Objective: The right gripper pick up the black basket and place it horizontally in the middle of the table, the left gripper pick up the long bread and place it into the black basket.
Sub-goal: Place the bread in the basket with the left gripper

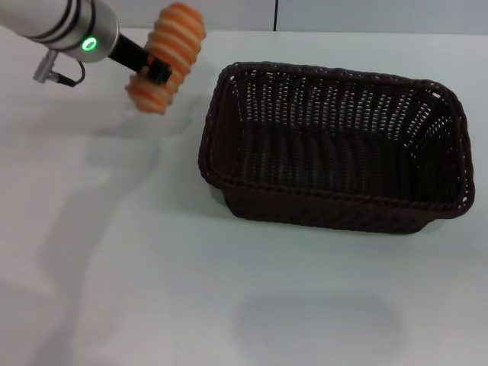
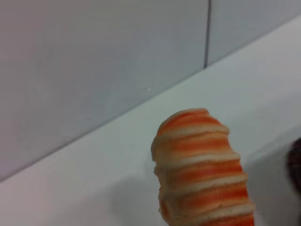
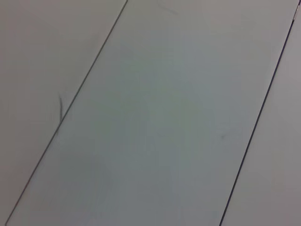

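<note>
The black basket (image 1: 335,145) stands upright and empty on the white table (image 1: 114,267), right of centre, its long side running across the view. My left gripper (image 1: 156,71) is shut on the long bread (image 1: 168,56), an orange loaf with cream stripes, and holds it in the air at the far left, just left of the basket's left rim. The bread also fills the lower part of the left wrist view (image 2: 202,174). The right gripper is out of view.
A grey wall with a vertical seam (image 1: 275,15) runs behind the table's far edge. The right wrist view shows only grey wall panels (image 3: 155,117) with dark seams.
</note>
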Controlling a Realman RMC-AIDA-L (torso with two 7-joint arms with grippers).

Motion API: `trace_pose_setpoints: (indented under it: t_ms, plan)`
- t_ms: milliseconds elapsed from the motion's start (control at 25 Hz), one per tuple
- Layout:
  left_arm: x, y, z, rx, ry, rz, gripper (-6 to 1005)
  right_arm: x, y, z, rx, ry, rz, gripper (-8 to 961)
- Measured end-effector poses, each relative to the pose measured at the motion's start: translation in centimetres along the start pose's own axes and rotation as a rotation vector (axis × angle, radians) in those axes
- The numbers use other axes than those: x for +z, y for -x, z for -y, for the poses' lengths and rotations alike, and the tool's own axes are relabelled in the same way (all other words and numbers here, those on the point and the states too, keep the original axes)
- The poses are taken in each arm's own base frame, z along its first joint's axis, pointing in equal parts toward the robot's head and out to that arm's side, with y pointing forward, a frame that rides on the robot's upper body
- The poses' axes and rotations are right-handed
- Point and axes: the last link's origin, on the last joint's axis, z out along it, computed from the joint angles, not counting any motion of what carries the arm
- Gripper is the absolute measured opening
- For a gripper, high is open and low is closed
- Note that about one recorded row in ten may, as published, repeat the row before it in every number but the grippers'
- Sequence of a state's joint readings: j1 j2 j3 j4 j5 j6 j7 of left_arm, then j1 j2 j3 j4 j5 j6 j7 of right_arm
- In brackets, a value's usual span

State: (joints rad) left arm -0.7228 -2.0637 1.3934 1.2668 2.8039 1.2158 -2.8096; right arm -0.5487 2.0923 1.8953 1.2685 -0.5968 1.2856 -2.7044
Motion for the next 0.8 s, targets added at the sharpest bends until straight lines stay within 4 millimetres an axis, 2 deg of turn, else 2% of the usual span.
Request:
trace_pose_setpoints:
  t_ms: [120,200,280,320,360,440,600,640,720,800]
  plan:
    - [-2.0,-0.5,-0.9,0.014,0.051,-0.060,328,0.1,0.0,0.0,0.000,0.001,0.003,537]
    - [-3.2,-0.7,-2.3,0.042,0.107,-0.101,314,0.3,0.1,0.0,0.000,0.003,0.008,537]
    - [-4.0,-0.9,-3.9,0.078,0.150,-0.126,305,0.3,0.1,0.0,0.000,0.004,0.010,537]
    - [-4.0,-0.9,-3.9,0.078,0.150,-0.126,300,0.4,0.1,0.0,0.000,0.004,0.012,537]
    - [-4.7,-1.1,-5.9,0.128,0.193,-0.150,296,0.5,0.1,0.0,0.000,0.005,0.013,537]
    - [-5.5,-1.4,-8.2,0.175,0.257,-0.178,287,0.6,0.1,0.0,-0.001,0.006,0.016,537]
    - [-6.2,-1.6,-12.7,0.252,0.413,-0.217,268,0.7,0.1,0.0,-0.002,0.007,0.019,537]
    - [-6.2,-1.6,-12.7,0.252,0.413,-0.217,260,0.8,0.1,0.0,-0.002,0.008,0.021,537]
    - [-6.0,-1.9,-14.9,0.303,0.453,-0.233,245,0.8,0.1,-0.1,0.000,0.009,0.022,537]
    - [-5.7,-2.1,-15.4,0.311,0.456,-0.234,229,0.9,0.1,-0.2,0.003,0.013,0.024,537]
